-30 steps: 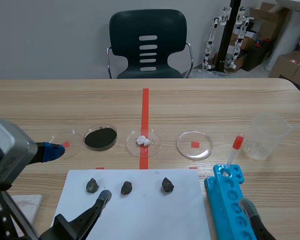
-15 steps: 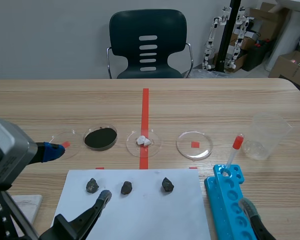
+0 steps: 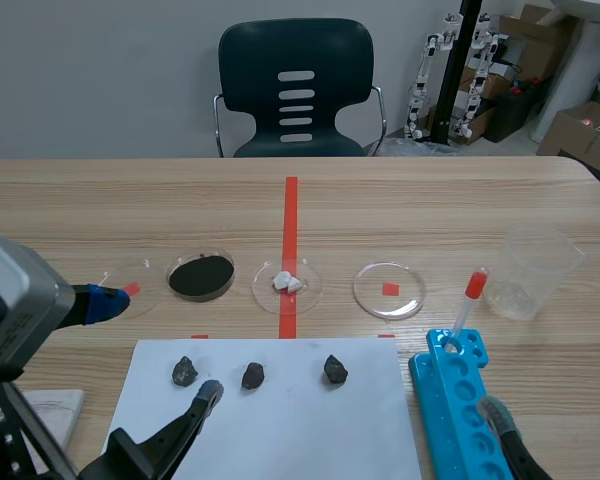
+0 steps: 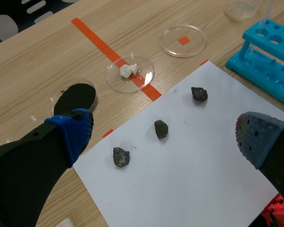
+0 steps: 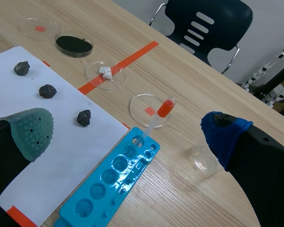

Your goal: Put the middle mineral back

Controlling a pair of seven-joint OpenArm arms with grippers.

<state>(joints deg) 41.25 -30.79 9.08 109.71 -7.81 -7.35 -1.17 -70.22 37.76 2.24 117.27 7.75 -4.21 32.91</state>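
Jaws on both arms gape empty over the near edge of the wooden surface [image 3: 430, 210]. Lumpy and dark, the middle mineral [image 3: 252, 376] lies on smooth white paper [image 3: 280, 430] between two similar stones [image 3: 185, 371]. Beyond, black powder [image 3: 201, 275] and white chunks [image 3: 286, 282] sit in clear round dishes [image 3: 311, 285].

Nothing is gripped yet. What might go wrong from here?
The stones look alike: the open left gripper may take the left mineral instead of the middle mineral. A scraping grasp may drag the white paper, shifting all three. Both the far-left dish and the right dish are empty, so the target is unclear.
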